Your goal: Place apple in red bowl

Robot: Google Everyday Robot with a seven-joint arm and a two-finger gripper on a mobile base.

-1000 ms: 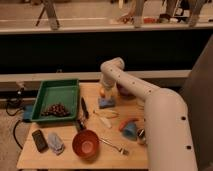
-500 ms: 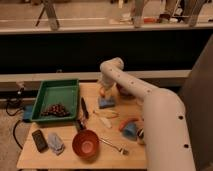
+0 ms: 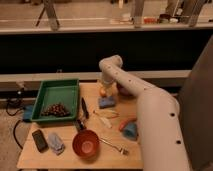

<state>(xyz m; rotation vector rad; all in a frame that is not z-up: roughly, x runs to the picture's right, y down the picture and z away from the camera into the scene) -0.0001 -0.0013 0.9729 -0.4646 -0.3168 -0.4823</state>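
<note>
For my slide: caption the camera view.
Tool at the apple by the blue block; red bowl sits near the table's front edge.

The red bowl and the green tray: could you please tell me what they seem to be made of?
The red bowl looks like smooth moulded plastic: uniform orange-red colour, soft sheen inside. The green tray also looks plastic: even green, raised rim, fairly matte. Neither is certain. The gripper is right at the apple, on the far side of the table.
</note>
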